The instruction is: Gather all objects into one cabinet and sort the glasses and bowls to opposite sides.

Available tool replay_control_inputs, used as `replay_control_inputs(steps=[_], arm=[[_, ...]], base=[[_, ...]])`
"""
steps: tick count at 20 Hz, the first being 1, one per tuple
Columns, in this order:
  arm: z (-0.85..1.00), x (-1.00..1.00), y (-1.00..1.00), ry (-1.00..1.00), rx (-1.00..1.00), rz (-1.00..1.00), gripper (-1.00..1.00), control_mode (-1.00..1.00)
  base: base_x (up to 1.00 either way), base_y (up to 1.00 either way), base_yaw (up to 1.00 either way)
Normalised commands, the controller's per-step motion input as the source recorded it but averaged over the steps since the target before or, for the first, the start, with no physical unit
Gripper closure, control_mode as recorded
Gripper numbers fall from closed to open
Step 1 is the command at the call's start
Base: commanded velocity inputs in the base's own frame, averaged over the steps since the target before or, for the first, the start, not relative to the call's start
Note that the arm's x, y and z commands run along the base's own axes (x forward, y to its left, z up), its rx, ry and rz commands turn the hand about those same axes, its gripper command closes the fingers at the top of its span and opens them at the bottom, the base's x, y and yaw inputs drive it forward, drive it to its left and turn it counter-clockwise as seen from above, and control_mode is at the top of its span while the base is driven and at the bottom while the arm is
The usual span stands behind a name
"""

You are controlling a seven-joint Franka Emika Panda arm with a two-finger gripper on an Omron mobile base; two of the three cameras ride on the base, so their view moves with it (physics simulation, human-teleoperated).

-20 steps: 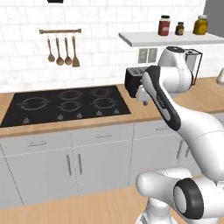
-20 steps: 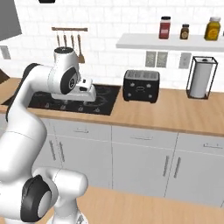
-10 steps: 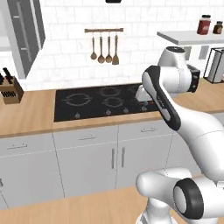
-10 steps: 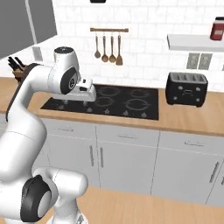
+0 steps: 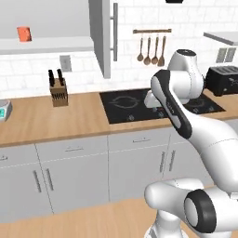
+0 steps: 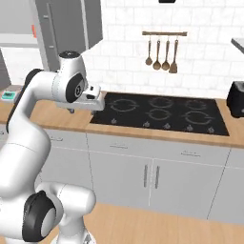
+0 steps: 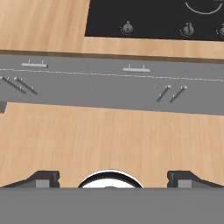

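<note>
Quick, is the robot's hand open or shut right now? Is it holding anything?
Hand: open, its two dark tips spread wide apart, holding nothing; it points down at the wooden floor.

Bright even rendered light, soft faint shadows under the cabinet door [image 5: 106, 37], mild gloss on the white arm [image 6: 35, 112], slightly soft edges, no glare

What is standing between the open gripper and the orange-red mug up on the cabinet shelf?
The open cabinet door: it juts out from the wall between the gripper, open and empty by the stove, and the orange-red mug on the shelf to its left.
</note>
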Motion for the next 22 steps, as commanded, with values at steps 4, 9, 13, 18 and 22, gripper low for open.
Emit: replay_control_inputs(steps=[4,9,13,18,22], arm=[[0.00,0.00,0.00,0.00,0.00,0.00,-1.00,1.00],[0.00,0.00,0.00,0.00,0.00,0.00,-1.00,1.00],[0.00,0.00,0.00,0.00,0.00,0.00,-1.00,1.00],[0.00,0.00,0.00,0.00,0.00,0.00,-1.00,1.00],[0.00,0.00,0.00,0.00,0.00,0.00,-1.00,1.00]], base=[[0.00,1.00,-0.01],[0.00,1.00,0.00],[0.29,0.76,0.02],[0.92,0.15,0.11],[1.00,0.10,0.14]])
